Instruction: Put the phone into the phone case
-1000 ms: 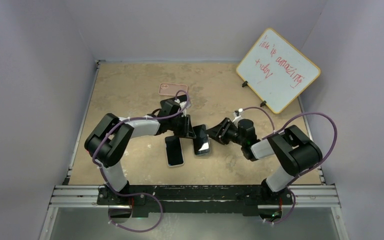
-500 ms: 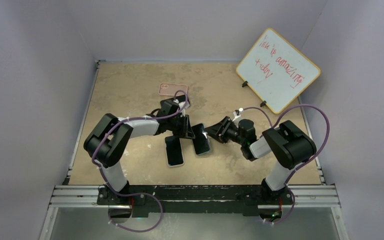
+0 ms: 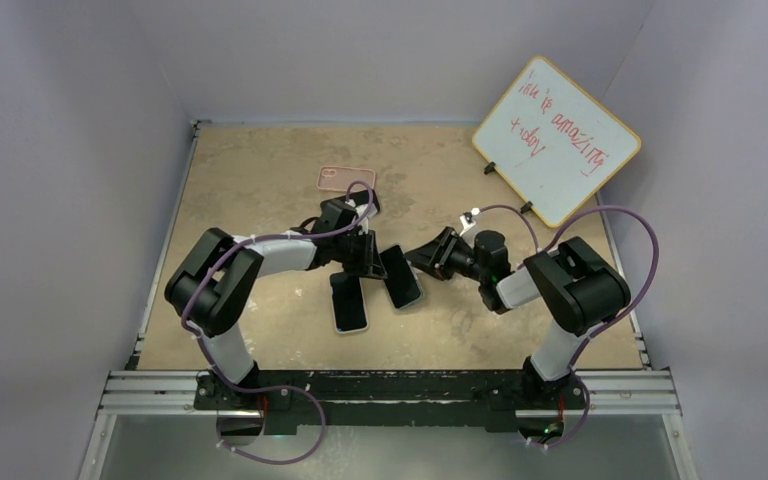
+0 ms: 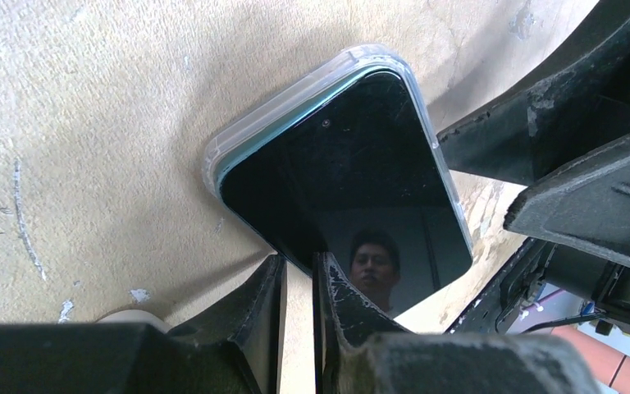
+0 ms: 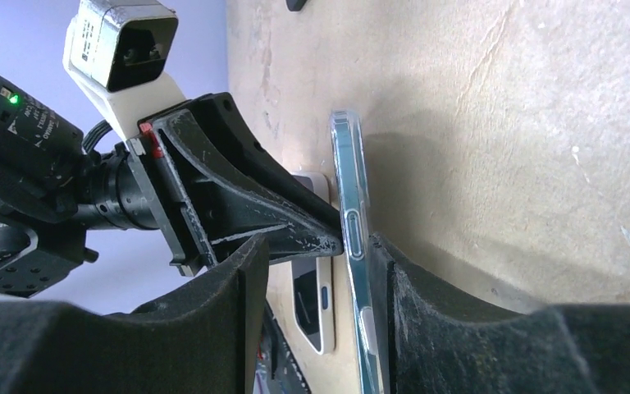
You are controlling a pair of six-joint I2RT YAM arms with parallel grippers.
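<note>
A dark-screened phone sits in a clear phone case at the table's middle, with the case rim showing past one corner. My left gripper is nearly shut. Its tips rest against the phone's long edge. My right gripper is open around the other side. Seen edge-on, the phone has one right finger behind its back, touching it. The other finger stands apart from the screen side. The right gripper's gap also shows a left fingertip against the phone.
A second phone with a white rim lies just near-left of the cased one, also visible as a white-rimmed phone in the right wrist view. A pink case lies farther back. A whiteboard leans at the back right. Walls enclose the table.
My right gripper has shifted slightly up and left, and the cased phone has turned a little with it. The left jaws have narrowed slightly.
</note>
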